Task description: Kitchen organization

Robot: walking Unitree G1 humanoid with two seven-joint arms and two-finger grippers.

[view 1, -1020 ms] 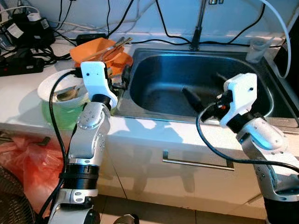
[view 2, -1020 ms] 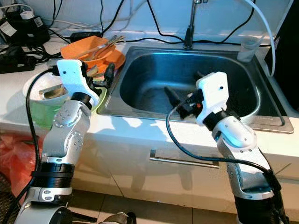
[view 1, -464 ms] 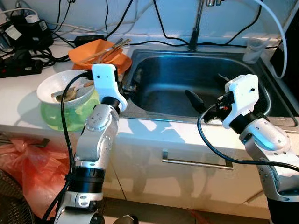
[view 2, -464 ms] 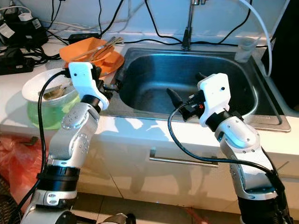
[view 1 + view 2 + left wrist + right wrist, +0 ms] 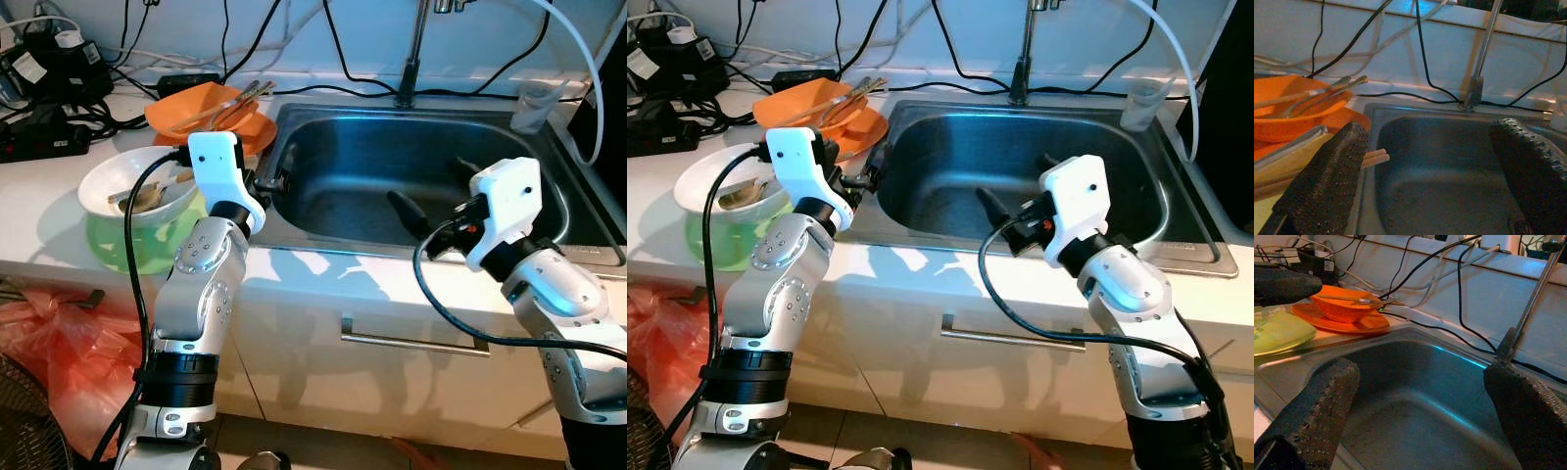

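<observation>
An orange bowl (image 5: 201, 103) holding chopsticks and a spoon sits on an orange plate (image 5: 257, 127) on the counter left of the steel sink (image 5: 343, 166). In front of it a white bowl (image 5: 113, 186) with a spoon rests on a green plate (image 5: 137, 245). My left gripper (image 5: 266, 182) hovers at the sink's left rim beside the orange plate, open and holding nothing. My right gripper (image 5: 433, 190) hangs over the sink basin, open, with only bare steel between its fingers (image 5: 1312, 416). Wooden chopsticks (image 5: 1374, 157) lie by the left gripper.
A tap (image 5: 411, 59) rises behind the sink, and black cables run along the wall. A clear glass cup (image 5: 537, 103) stands at the sink's back right corner. Power strips and plugs (image 5: 49, 69) crowd the counter's back left. A red plastic bag (image 5: 49, 343) hangs from a cabinet handle.
My left gripper has moved a little by the sink's left rim. The right gripper has stayed over the basin. The camera has shifted slightly.
</observation>
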